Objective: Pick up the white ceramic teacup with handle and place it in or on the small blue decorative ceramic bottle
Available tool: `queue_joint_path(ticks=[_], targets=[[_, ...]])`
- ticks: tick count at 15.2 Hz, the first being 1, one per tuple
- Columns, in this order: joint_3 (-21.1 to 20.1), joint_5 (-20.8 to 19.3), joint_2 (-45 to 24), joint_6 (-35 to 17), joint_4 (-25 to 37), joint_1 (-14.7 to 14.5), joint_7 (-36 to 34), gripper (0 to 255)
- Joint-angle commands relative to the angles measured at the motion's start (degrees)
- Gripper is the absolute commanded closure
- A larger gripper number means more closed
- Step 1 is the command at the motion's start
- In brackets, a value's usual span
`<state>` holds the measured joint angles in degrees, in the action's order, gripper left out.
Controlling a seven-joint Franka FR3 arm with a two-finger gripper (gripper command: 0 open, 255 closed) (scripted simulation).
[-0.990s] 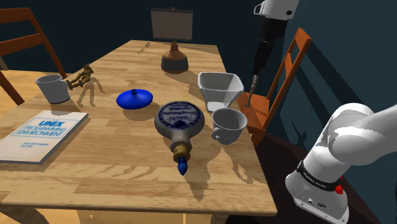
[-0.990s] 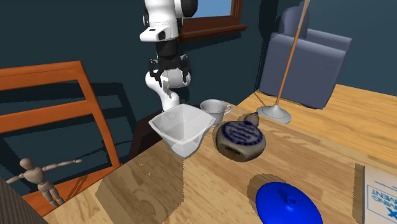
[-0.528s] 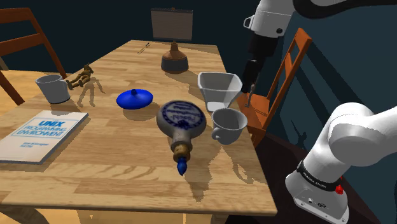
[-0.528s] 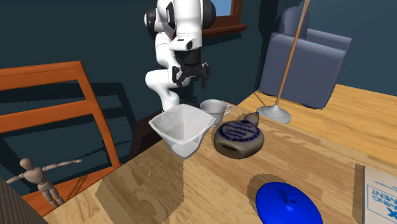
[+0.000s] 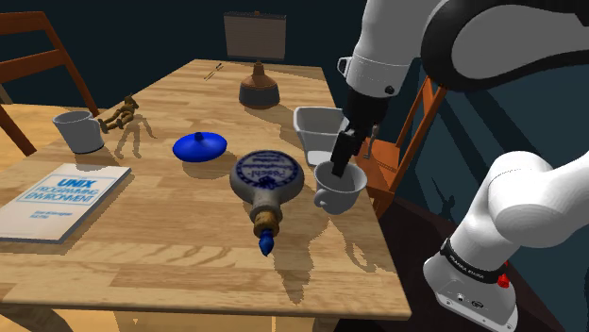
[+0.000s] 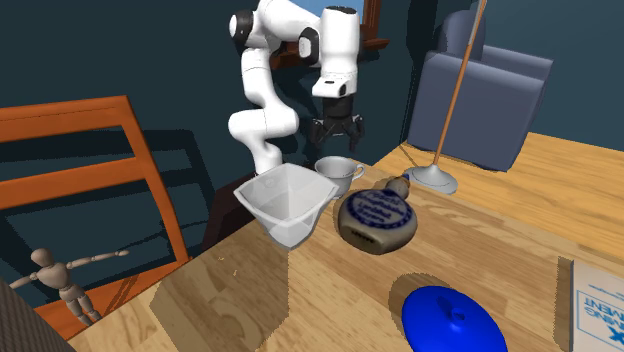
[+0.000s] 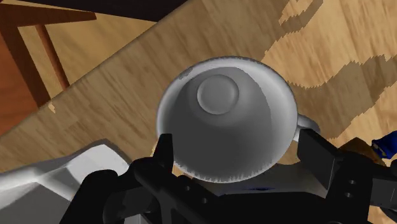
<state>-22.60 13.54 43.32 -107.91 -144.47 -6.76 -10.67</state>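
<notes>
Teacup, white with one handle, stands upright on the desk near the desk's right edge in the shoulder view, mouth up and empty. Its handle points to the left in that view.

Tool hangs directly over the cup on a near-vertical arm. In the wrist view its two black fingers stand apart, one on each side of the rim. No contact with the cup is evident, so the cup is not held. Judgement: this is the approach for the pick. The straddle suits a grip across the bowl, but one finger sits close to the handle, which could foul the closing.

Bottle, round and flat with a blue patterned face, lies on its side just left of the cup in the shoulder view. The two are close, and I cannot tell whether they touch. Its neck and blue stopper point toward the near edge. Judgement: lying so, the broad face is uppermost and gives the only seat for the cup. That face looks domed, so the cup may slide.

White square bowl stands just beyond the cup and close to the arm, leaving little side clearance.

Farther left lie a blue lid, a grey cup, a wooden figure and a book, all well apart from the work.
</notes>
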Motion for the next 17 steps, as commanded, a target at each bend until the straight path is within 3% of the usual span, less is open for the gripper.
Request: queue_joint_path(ticks=[1,4,12,17], targets=[[-3.66,0.98,-1.69,-2.44,0.12,-0.61,-3.28,0],[-8.83,1.60,-4.90,-6.13,0.70,-0.74,-7.66,0],[-10.68,2.23,-7.34,-12.73,-3.47,-0.42,-7.76,0],[-10.68,2.23,-7.34,-12.73,-3.47,-0.42,-7.76,0]])
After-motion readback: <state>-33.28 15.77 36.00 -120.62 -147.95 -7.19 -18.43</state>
